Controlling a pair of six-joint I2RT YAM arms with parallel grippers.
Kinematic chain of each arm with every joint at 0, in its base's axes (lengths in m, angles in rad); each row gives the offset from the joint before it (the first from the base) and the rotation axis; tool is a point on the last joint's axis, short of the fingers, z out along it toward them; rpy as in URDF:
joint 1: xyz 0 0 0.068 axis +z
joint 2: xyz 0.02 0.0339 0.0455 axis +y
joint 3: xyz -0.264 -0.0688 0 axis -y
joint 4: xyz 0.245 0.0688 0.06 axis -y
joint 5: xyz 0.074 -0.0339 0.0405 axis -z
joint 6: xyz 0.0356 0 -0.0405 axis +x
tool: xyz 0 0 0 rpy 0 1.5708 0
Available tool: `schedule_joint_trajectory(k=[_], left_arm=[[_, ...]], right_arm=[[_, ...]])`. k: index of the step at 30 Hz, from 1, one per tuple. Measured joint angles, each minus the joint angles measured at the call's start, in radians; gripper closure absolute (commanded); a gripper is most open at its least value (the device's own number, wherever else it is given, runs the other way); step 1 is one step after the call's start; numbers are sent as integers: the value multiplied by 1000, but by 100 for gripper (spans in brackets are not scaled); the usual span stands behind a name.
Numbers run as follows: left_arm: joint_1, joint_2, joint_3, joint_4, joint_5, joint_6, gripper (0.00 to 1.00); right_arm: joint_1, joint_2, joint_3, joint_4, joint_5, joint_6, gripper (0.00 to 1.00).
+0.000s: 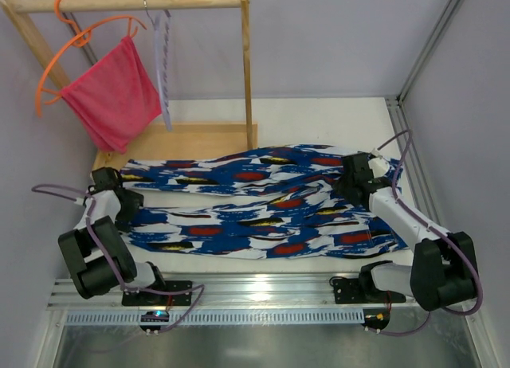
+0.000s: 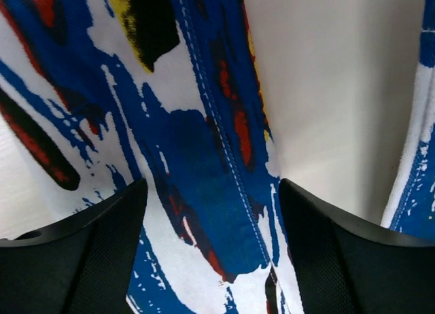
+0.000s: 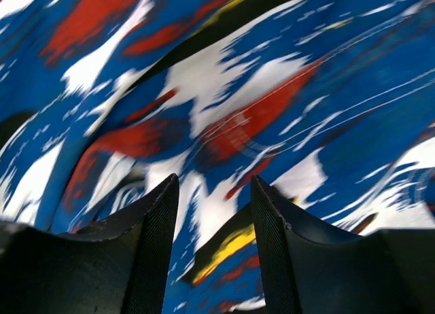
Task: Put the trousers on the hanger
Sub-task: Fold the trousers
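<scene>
My left gripper [image 2: 213,192] sits open over the trousers [image 2: 204,124]; my right gripper [image 3: 214,188] is open too. The hanger [image 1: 163,65] hangs far off.

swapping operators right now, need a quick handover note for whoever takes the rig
Left gripper: open, fingers apart low over the left end of the trousers, not clamped.
Right gripper: open, down at their right end, not clamped.
Trousers: spread lengthwise across the table, both legs laid out.
Hanger: hooked on the wooden rail, a pink cloth on it.
Done: arms positioned at both ends.
Left: grip, lift, drape the trousers over the hanger.
</scene>
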Motion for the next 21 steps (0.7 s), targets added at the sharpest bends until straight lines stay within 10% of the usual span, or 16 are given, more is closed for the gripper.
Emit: schedule_joint_trajectory(k=[10,21], left_arm=[[-88,83,0,151,47,-21,99],[-162,101,-45,336,96,-69,100]], right_arm=[[-256,11,-57,4,32,-18,50],[-343,9,-96,43,21,-79,50]])
